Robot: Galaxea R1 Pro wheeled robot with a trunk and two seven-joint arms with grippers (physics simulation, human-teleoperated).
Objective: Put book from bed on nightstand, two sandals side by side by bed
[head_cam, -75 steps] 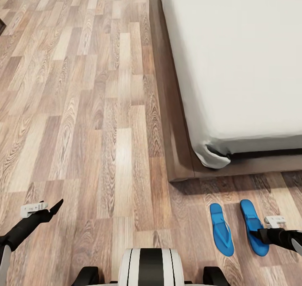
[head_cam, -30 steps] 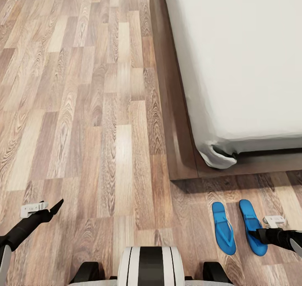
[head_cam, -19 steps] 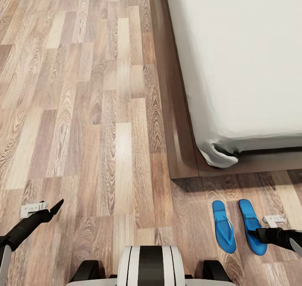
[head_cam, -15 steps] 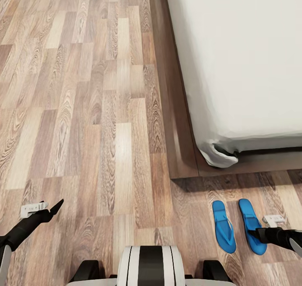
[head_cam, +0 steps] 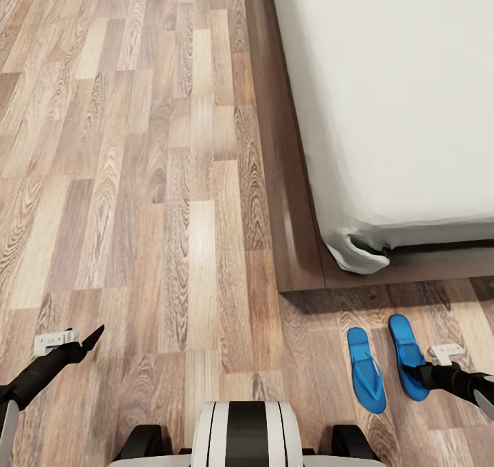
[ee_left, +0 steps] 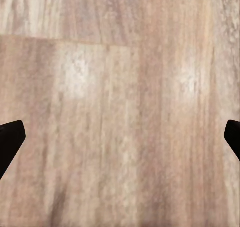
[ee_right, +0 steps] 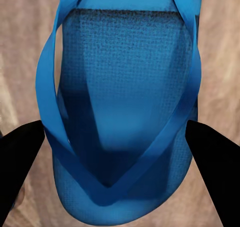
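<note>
Head view. Looking down on wood-plank floor, light-brown boards running away from the base. Showing the bed at the far right: pale-grey mattress on a dark-brown platform, its near corner jutting onto the boards. Lying on the floor just off the bed's foot edge, near that corner: two blue sandals, side by side and roughly parallel, close but apart. Left sandal lying free. Right sandal sitting slightly farther forward, its near end under the right gripper. Hanging over bare boards well away from the bed: left gripper.

Left wrist view. Showing blurred floor between two dark fingertips at opposite edges; jaws spread wide, nothing between them.

Right wrist view. Showing the right sandal close up, textured sole and thong straps meeting in a V. Dark fingers flanking its sides; jaws spread about the sandal, contact not discernible.

Reading no lettering, brand or label anywhere.
</note>
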